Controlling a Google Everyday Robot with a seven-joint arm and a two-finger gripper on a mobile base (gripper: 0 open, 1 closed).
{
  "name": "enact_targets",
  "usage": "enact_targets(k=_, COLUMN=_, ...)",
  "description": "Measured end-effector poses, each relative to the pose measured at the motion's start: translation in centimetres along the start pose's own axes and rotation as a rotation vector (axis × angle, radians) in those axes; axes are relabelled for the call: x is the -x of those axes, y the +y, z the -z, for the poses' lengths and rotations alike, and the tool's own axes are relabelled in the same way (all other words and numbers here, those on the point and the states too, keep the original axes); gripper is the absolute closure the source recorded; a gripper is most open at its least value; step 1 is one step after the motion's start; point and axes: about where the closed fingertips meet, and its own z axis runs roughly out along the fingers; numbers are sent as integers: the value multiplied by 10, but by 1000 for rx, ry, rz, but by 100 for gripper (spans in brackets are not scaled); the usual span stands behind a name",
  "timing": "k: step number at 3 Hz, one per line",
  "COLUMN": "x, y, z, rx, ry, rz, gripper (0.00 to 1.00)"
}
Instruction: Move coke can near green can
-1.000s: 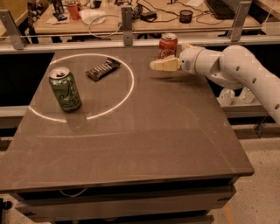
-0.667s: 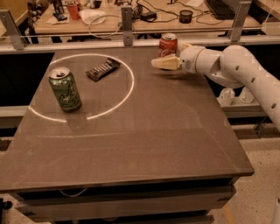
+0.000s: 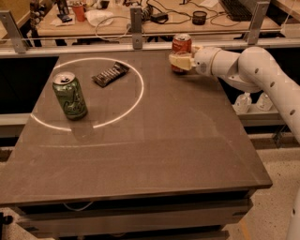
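Coke can (image 3: pixel 182 46): stands upright at the far right edge of the table (image 3: pixel 164 140), red with a silver top, well apart from the other can.
Gripper (image 3: pixel 180 61): at the coke can, its pale tip lying across the lower front of the can (reaching in from the right side).
Grip: whether the gripper is open or closed, and whether it has hold of the can, cannot be told from this view.
Arm (image 3: pixel 255 70): white and jointed, it comes in from the right and runs leftward to the gripper just above the table's far right corner.
Green can (image 3: pixel 69 96): upright on the left side of the table, nearer the front than the coke can, silver top with its opening showing.
Snack bar (image 3: pixel 110 75): dark wrapper, lying flat and slanted, between the two cans but closer to the green one.
Ring of light (image 3: pixel 142 89): a bright thin circle on the tabletop; the snack bar lies inside it and the green can stands near its left arc, while the coke can is outside it.
Table: dark, matte top, carrying only these three things.
Back desk (image 3: pixel 220 21): behind a metal rail, strewn with cables; a red cup (image 3: pixel 78 10) stands at its left.
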Motion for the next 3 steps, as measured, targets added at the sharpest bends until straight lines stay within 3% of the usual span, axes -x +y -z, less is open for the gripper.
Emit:
enact_targets(k=1, x=19, y=21, z=9, rx=76, ry=4, rz=-30, gripper=87)
enact_targets(k=2, x=39, y=67, z=25, rx=202, ry=-22, rz=-83, gripper=100)
enact_targets(k=3, x=47, y=139, z=33, rx=356, ry=-52, rz=-157, gripper=100)
